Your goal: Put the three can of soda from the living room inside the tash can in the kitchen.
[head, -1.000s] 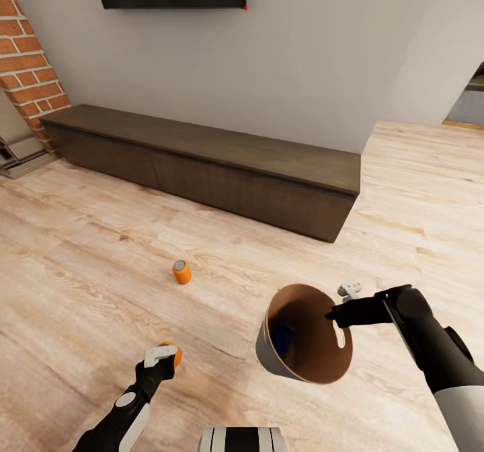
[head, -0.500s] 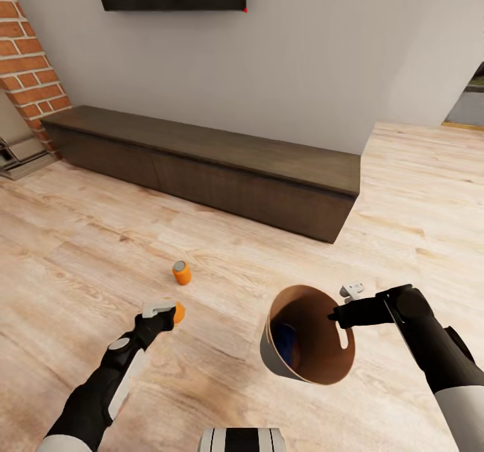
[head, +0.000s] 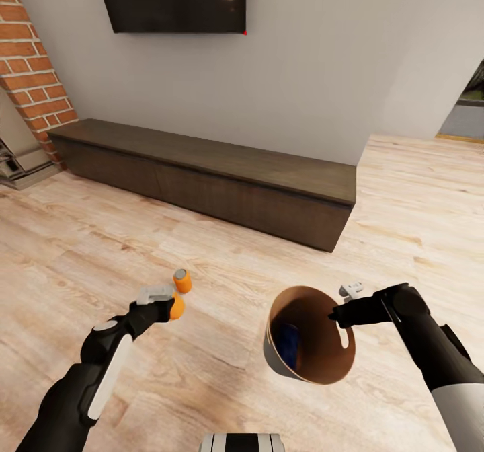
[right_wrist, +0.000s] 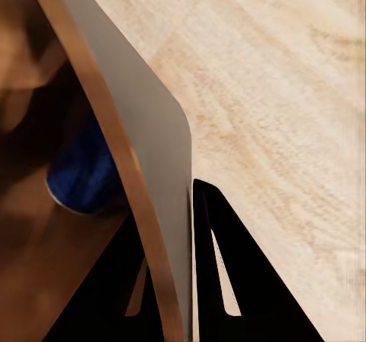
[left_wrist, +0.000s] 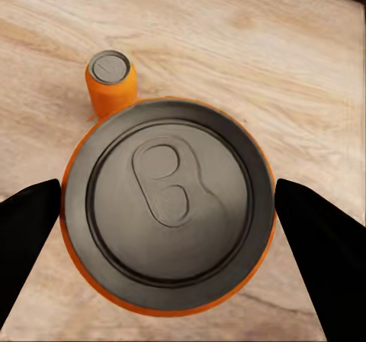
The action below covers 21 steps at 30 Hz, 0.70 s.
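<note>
Your left gripper (head: pixel 163 298) has lifted its soda can (head: pixel 177 307) off the floor and carried it farther out, jaws closed on its sides, so it now hangs just near of the second can (head: pixel 182 280) still standing on the wood floor (head: pixel 81 250). That puts one can ready to swing right to the trash can (head: pixel 306 364), which your right gripper (head: pixel 334 316) holds tilted, jaws clamped on its rim. The right wrist view adds a blue object (right_wrist: pixel 80 174) lying inside the bin.
</note>
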### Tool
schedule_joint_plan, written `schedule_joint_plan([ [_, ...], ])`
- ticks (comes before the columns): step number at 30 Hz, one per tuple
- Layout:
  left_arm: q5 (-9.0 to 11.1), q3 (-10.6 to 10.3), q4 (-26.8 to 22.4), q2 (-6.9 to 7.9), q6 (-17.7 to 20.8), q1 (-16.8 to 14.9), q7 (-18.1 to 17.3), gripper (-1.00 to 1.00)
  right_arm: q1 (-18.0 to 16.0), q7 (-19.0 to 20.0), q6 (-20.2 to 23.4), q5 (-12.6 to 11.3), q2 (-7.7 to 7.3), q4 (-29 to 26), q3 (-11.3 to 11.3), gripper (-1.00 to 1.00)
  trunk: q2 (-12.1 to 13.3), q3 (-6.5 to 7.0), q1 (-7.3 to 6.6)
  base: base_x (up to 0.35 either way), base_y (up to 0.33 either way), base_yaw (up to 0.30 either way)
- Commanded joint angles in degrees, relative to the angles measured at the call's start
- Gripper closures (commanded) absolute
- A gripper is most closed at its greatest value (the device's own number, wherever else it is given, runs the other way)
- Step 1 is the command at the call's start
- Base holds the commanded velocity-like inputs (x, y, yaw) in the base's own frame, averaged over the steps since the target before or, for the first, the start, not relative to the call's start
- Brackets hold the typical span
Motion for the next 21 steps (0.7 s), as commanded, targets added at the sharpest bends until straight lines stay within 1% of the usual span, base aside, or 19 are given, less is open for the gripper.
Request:
schedule_joint_plan([
  [1,-0.04,0.01,-0.32,0.01,1.44,0.03,-0.1,1.0,-0.04,0.46,0.75,-1.45,0.03,0.13,0.01,1.0,0.0,0.01,-0.01,0.0,0.0,0.0],
  [3,0.0,0.03,-0.73,0.01,4.72,0.06,-0.69,1.0,-0.08,0.62,0.75,-1.33,0.03,0.62,0.04,1.0,0.0,0.01,-0.01,0.0,0.0,0.0],
  [4,-0.01,0.08,-1.0,0.03,8.65,-0.02,-2.1,1.0,-0.12,1.0,0.75,-1.28,0.02,1.19,0.06,1.0,0.0,0.01,-0.01,0.0,0.0,0.0],
  [5,-0.02,0.1,-1.09,0.12,10.77,-0.13,-3.13,1.0,-0.13,1.31,0.75,-1.25,0.01,1.4,0.06,1.0,0.0,0.01,-0.01,0.0,0.0,0.0],
  [6,-0.03,0.14,-1.23,0.59,15.07,-0.52,-5.63,1.0,-0.18,2.08,0.75,-1.2,0.01,1.74,0.09,1.0,0.01,0.23,-0.03,0.0,0.0,0.0],
  [8,-0.11,0.14,-1.29,1.44,18.51,-1.49,-8.18,1.0,-0.18,2.81,0.75,-1.17,0.0,1.96,0.14,1.0,0.04,0.67,-0.08,0.0,0.0,0.0],
  [9,-0.22,0.02,-1.24,2.37,20.76,-3.23,-10.37,1.0,-0.2,3.33,0.75,-1.15,0.0,2.1,0.5,1.0,0.05,0.89,-0.11,0.0,0.0,0.0],
  [11,-0.27,-0.12,-0.98,3.05,21.91,-5.12,-12.0,1.0,-0.23,3.66,0.75,-1.16,0.0,2.19,1.39,1.0,0.08,1.33,-0.16,0.0,0.0,0.0],
  [12,-0.2,-0.3,1.09,3.87,21.91,-9.06,-15.49,1.0,-0.25,4.02,0.75,-1.17,0.0,2.32,3.21,1.0,0.09,1.56,-0.19,0.0,0.0,0.0],
  [14,-0.09,-0.37,2.58,4.41,21.91,-11.33,-18.4,1.0,-0.26,4.11,0.75,-1.18,0.01,2.36,3.7,1.0,0.12,2.0,-0.24,0.0,0.0,0.0],
  [15,-0.01,-0.42,3.98,5.28,21.91,-13.6,-22.01,1.0,-0.27,4.18,0.75,-1.15,0.04,2.39,4.04,1.0,0.13,2.22,-0.26,0.0,0.0,0.0],
  [17,0.03,-0.45,5.2,6.47,21.91,-15.67,-25.94,1.0,-0.27,4.21,0.75,-1.14,0.05,2.41,4.27,1.0,0.16,2.66,-0.31,0.0,0.0,0.0],
  [18,0.06,-0.49,6.37,8.03,21.91,-17.63,-29.92,1.0,-0.33,4.24,0.75,-1.13,0.11,2.42,4.41,1.0,0.17,2.89,-0.34,0.0,0.0,0.0],
  [19,0.08,-0.51,7.07,8.89,21.91,-18.66,-31.85,1.0,-0.38,4.24,0.75,-1.12,0.14,2.43,4.47,1.0,0.18,3.11,-0.37,0.0,0.0,0.0],
  [20,0.06,-1.11,9.93,10.53,21.91,-21.91,-36.47,1.0,-0.66,4.24,0.75,-1.07,0.39,2.59,4.59,1.0,0.2,3.33,-0.39,0.0,0.0,0.0],
  [21,0.03,-1.72,11.84,11.17,21.91,-23.76,-38.84,1.0,-0.88,4.24,0.75,-1.04,0.55,2.79,4.64,1.0,0.21,3.55,-0.42,0.0,0.0,0.0],
])
